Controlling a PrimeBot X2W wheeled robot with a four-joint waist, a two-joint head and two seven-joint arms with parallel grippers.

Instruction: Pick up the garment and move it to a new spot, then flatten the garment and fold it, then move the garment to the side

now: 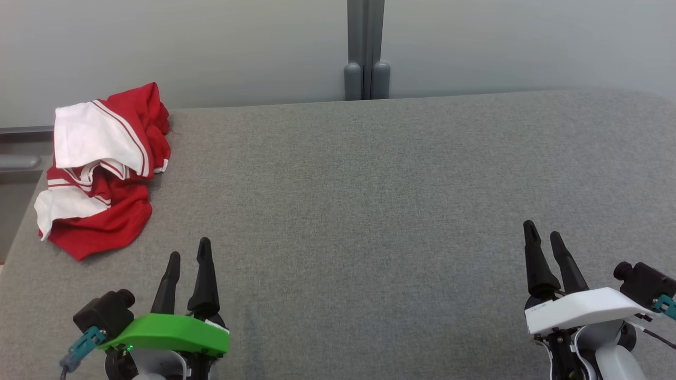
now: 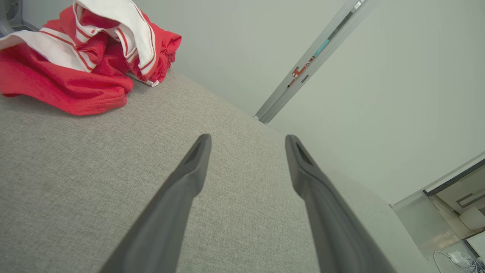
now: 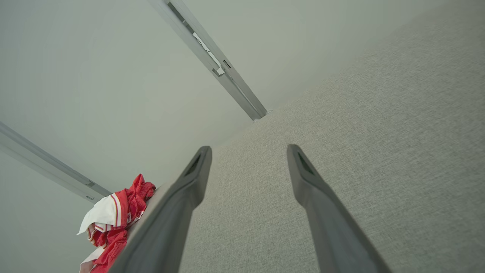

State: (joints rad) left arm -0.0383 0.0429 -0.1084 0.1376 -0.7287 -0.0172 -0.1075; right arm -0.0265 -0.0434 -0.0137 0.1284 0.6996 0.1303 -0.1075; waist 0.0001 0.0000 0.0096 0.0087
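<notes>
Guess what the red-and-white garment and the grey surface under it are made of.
Garment: thin, soft knit, probably synthetic sportswear fabric; slight sheen, limp crumpled folds, stitched hem along the red edge. Surface: woven upholstery-type cloth, matte, mottled grey; fine weave grain shows in the wrist views. What lies beneath it cannot be told.

The grey fabric bench [image 1: 369,211] lies bare across its middle and whole right side, so a tool can pass freely there from the near edge to the far edge. The 1 obstacle on it is the crumpled red-and-white garment [image 1: 100,169], heaped at the far left corner, ahead of the left tool [image 1: 189,249] with a strip of bare fabric between them. The right tool [image 1: 542,229] is well apart from it. Behind the far edge, a pale wall [image 1: 237,47] with a grey upright post [image 1: 367,47] closes off reach beyond the bench.
</notes>
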